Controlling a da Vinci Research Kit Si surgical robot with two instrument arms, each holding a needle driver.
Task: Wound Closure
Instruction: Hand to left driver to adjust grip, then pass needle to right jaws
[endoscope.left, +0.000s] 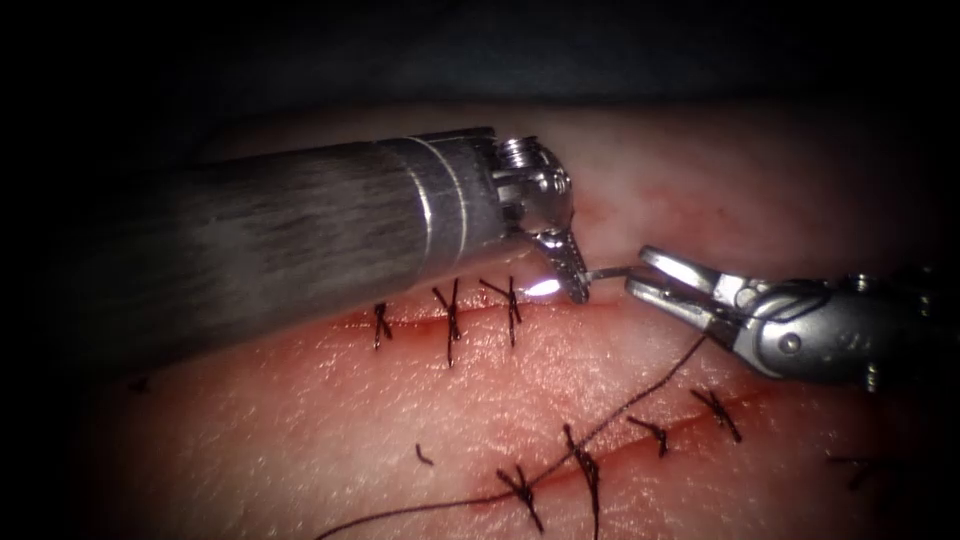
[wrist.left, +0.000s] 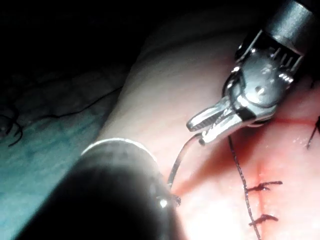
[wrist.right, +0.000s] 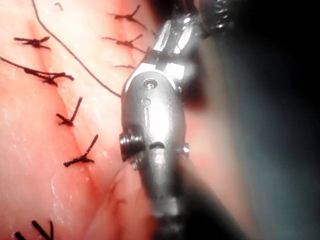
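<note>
The right tool (endoscope.left: 640, 275) has its jaws parted around the needle (endoscope.left: 605, 272) near one end; the left tool (endoscope.left: 572, 280), at its 9 o'clock, grips the needle by the cut (endoscope.left: 420, 322) in the tissue (endoscope.left: 400, 420)

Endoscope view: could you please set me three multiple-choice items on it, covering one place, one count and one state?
1. Where is the needle?
A) between the left end effector and the right end effector
B) lying across the lower cut
C) off the tissue

2. How many stitches cross the upper cut?
A) one
B) three
C) six

3. What does the right end effector have between its jaws?
A) tissue
B) nothing
C) the needle's end

Key: 1A, the needle spans the gap between the two tips; 2B, three dark crosses sit left of the needle; 3C, its jaws are slightly open around the needle's end, with the thread trailing beneath.
</note>
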